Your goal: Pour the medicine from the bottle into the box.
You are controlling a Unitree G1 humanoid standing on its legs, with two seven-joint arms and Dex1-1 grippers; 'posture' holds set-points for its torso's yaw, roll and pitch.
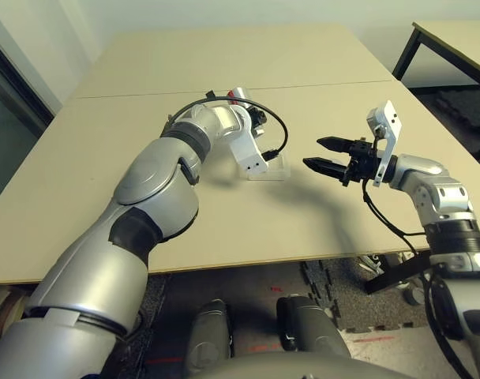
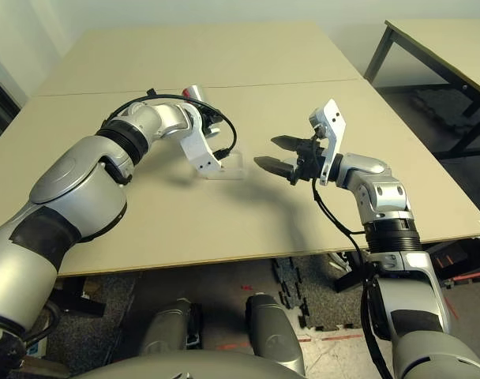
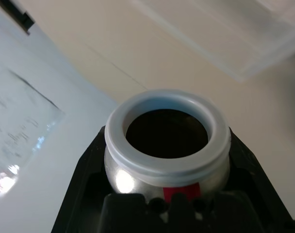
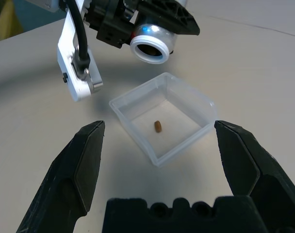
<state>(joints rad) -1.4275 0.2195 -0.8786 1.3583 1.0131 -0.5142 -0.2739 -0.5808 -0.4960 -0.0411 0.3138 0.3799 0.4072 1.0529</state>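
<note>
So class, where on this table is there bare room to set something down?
Bare: the table beyond its seam, and the strip between the near edge and the box. Crowded: around the box, with the left gripper and bottle above, the open right gripper beside.

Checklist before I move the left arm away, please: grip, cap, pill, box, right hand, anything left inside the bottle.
- Bottle held by left hand: ok, clamped between its fingers.
- Cap off: ok, the mouth is open.
- Pill in box: ok, one brown pill on its floor.
- Box upright on table: ok.
- Right hand empty and away from the box: ok, open, off to its right.
- Bottle empty: cannot tell, the inside is dark.
</note>
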